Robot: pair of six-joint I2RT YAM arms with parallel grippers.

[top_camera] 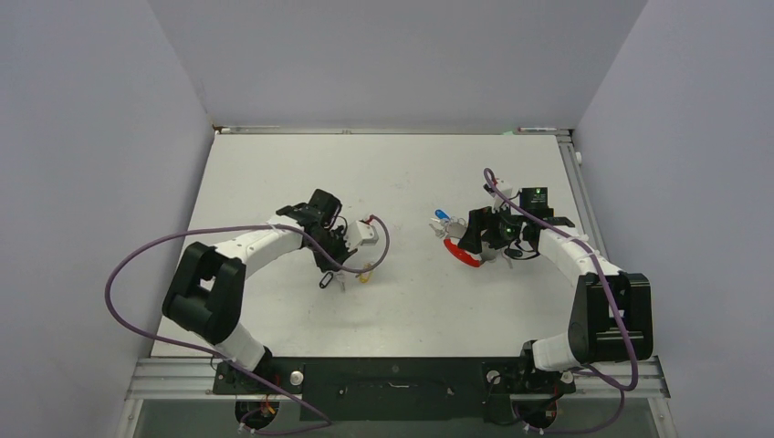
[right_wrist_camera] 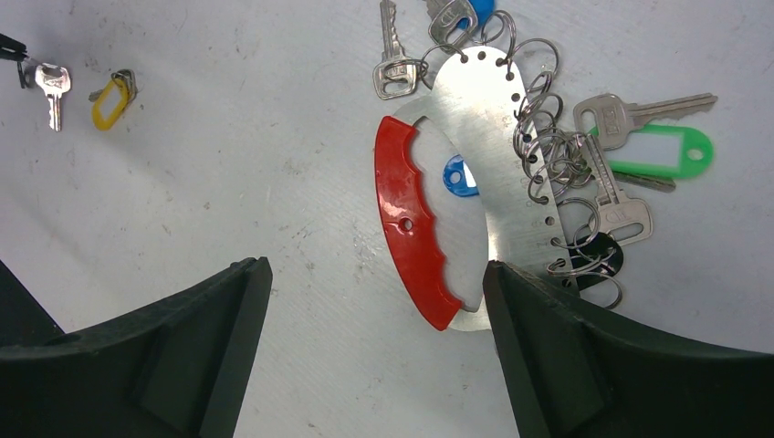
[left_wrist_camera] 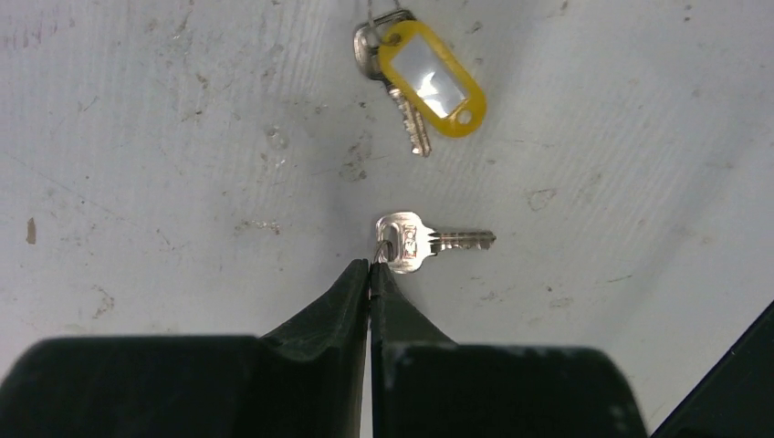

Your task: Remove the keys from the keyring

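Observation:
The keyring (right_wrist_camera: 413, 219) is a red crescent joined to a curved grey strip (right_wrist_camera: 488, 119); it lies flat on the table, also in the top view (top_camera: 461, 255). Several keys hang from the strip on wire rings: a green-tagged one (right_wrist_camera: 671, 151), a blue-headed one (right_wrist_camera: 459, 175) and a black one (right_wrist_camera: 593, 251). My right gripper (right_wrist_camera: 374, 274) is open just above the crescent's near end, with its right finger (right_wrist_camera: 511, 301) beside the strip. My left gripper (left_wrist_camera: 370, 266) is shut on the wire ring of a loose silver key (left_wrist_camera: 411, 242). A yellow-tagged key (left_wrist_camera: 431, 78) lies loose beyond it.
The white table (top_camera: 392, 173) is walled at the back and both sides. The left gripper (top_camera: 330, 276) and the yellow-tagged key (top_camera: 365, 274) sit left of centre. The right gripper (top_camera: 484, 239) and the keyring sit right of centre. Purple cables loop off both arms.

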